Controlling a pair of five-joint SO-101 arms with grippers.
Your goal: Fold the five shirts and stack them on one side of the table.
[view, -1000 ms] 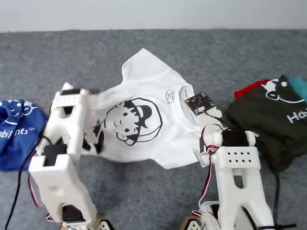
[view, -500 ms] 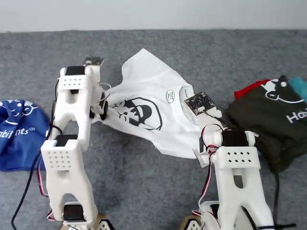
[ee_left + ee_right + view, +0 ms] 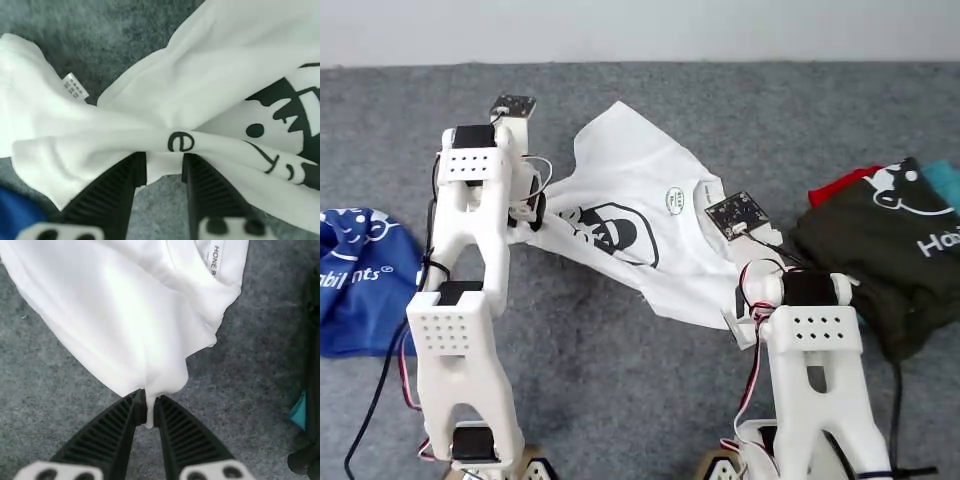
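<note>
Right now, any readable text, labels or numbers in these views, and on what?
On the white shirt, neck label: partly hidden, no whole word.
Its side tag: too small to read.
Its round collar badge: too small.
The dark shirt and blue garment: white lettering, cut off.

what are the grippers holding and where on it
Only the right gripper holds the white shirt: left gripper is part open at the bunched cloth at the hem end, right gripper pinches an edge near the collar.

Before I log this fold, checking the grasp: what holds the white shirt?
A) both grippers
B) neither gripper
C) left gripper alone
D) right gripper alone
D: the left gripper is part open at a bunched fold of the white shirt, and the right gripper clamps its edge.
</note>
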